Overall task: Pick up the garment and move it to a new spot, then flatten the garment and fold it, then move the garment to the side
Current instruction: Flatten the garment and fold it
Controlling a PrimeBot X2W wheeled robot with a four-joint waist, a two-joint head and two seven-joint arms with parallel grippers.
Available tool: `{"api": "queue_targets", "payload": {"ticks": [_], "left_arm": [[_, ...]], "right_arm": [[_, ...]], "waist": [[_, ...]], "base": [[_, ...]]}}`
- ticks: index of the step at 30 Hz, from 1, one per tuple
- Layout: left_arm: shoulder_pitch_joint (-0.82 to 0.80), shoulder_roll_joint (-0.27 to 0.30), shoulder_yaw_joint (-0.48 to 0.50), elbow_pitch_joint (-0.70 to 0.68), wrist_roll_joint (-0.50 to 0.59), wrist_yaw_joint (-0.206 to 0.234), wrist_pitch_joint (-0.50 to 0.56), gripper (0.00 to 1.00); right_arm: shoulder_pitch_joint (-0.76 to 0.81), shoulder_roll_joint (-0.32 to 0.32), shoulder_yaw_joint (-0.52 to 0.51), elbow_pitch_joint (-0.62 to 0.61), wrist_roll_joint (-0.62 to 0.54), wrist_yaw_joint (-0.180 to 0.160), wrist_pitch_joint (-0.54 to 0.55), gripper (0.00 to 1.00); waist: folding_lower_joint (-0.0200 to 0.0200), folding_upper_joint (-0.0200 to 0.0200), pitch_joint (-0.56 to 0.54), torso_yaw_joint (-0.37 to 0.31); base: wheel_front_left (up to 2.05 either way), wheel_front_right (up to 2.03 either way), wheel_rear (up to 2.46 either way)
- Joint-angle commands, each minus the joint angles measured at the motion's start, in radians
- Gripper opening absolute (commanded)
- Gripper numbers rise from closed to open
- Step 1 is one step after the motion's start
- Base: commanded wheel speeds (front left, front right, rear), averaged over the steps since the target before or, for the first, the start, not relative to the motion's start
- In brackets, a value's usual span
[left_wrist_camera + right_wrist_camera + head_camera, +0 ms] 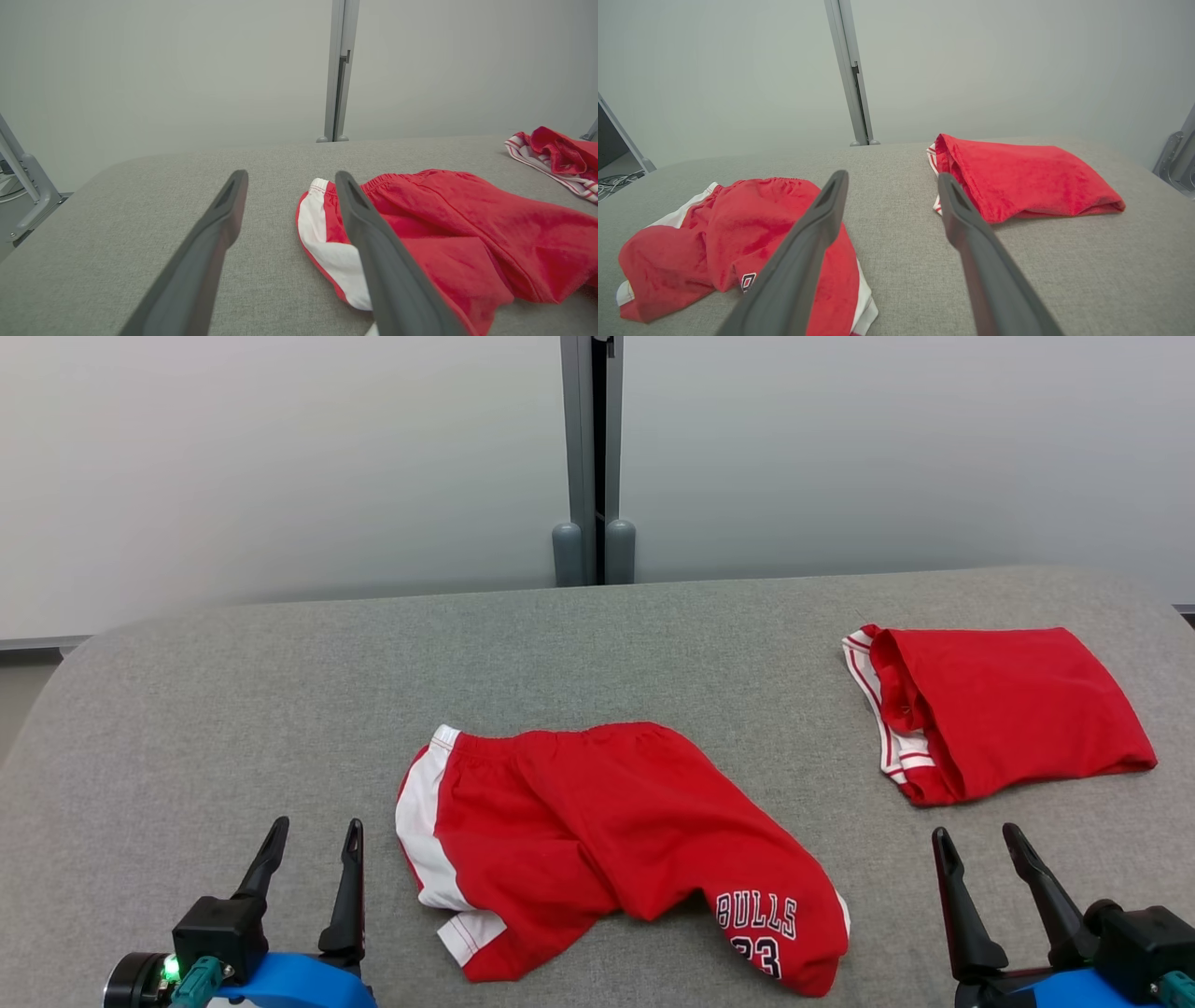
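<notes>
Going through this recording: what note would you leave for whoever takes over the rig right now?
Left gripper: open, empty, beside the red shorts.
Right gripper: open, empty, near the folded red garment.
Shorts lie rumpled in the middle of the table; the folded garment sits far right.
Done: apparently nothing on the shorts.
To do: pick up, flatten, fold, set aside.

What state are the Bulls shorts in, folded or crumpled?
Crumpled, not folded: the Bulls shorts lie loosely bunched on the grey surface, one leg skewed sideways, fabric wrinkled.
</notes>
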Motion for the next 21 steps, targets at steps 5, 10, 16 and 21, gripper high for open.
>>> {"api": "queue_targets", "payload": {"ticks": [5,10,16,21], "left_arm": [[0.005,0.007,-0.004,-0.004,-0.003,0.009,0.002,1.0],[0.0,0.009,-0.008,-0.008,-0.002,0.012,0.003,1.0],[-0.03,0.012,-0.013,-0.023,0.011,0.02,-0.001,1.0],[-0.061,0.008,-0.016,-0.044,0.022,0.023,-0.006,1.0]], "right_arm": [[0.01,0.0,-0.002,-0.004,0.006,0.0,0.0,1.0],[0.006,0.0,-0.003,-0.002,0.008,0.0,-0.001,1.0],[-0.018,0.0,0.041,-0.009,-0.007,0.0,0.01,1.0],[-0.058,0.0,0.18,0.009,-0.02,0.0,0.031,1.0]], "waist": [[0.0001,0.0,-0.003,0.0],[0.0001,0.0,-0.001,0.001],[0.0001,0.0,0.03,0.009],[0.0001,0.0,0.077,0.023]], "base": [[0.0,0.0,0.0],[0.0,0.0,0.0],[0.0,0.0,0.0],[0.0,0.0,0.0]]}}
